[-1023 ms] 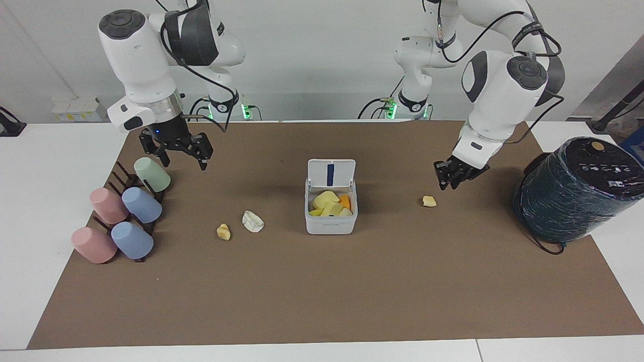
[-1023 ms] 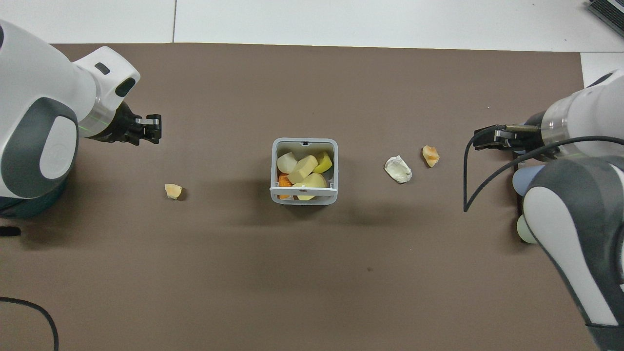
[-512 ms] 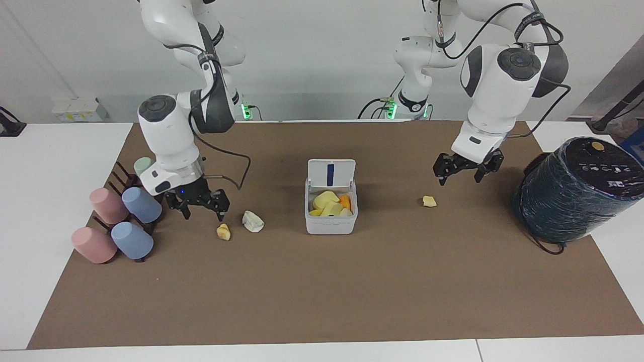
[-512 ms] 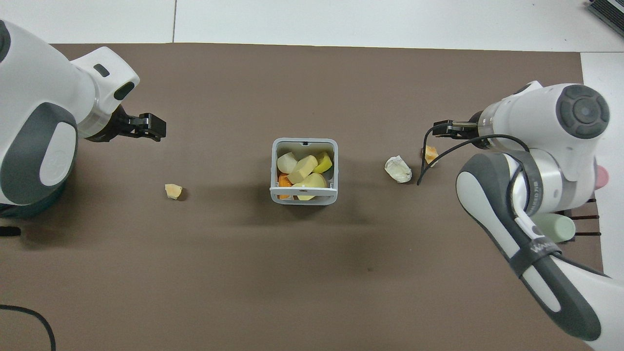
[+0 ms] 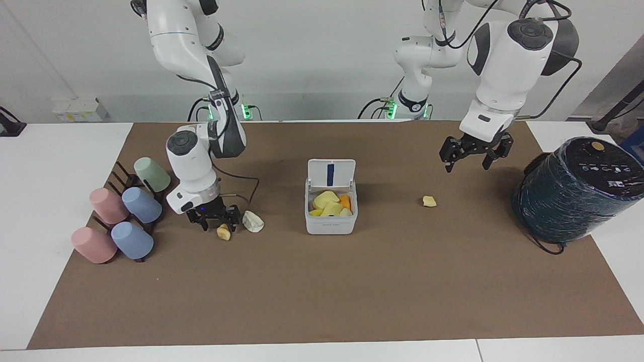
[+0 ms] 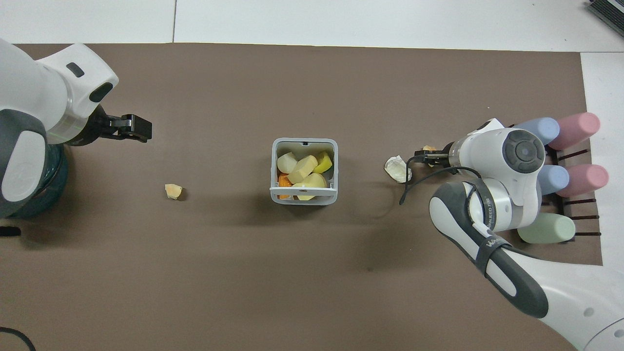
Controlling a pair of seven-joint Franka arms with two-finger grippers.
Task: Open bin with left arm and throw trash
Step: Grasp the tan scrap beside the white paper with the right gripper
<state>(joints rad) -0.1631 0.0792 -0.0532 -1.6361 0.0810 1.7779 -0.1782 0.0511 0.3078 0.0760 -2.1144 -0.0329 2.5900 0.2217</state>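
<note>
- Bin (image 5: 330,215) sits mid-worktop (image 5: 322,296), lid up, yellow and orange pieces inside.
- Right claw (image 5: 217,224) is down at the yellow lump (image 5: 223,232), fingers spread to either side of it, not pinching.
- White wad (image 5: 252,221) lies just beside that lump, toward the bin.
- Second yellow lump (image 5: 429,201) lies alone toward the left arm's end.
- Left claw (image 5: 472,156) hangs spread wide and empty above the worktop, waiting.
- Cups (image 5: 121,216) on a rack and a dark cylinder (image 5: 573,191) stand at the worktop's two ends.
</note>
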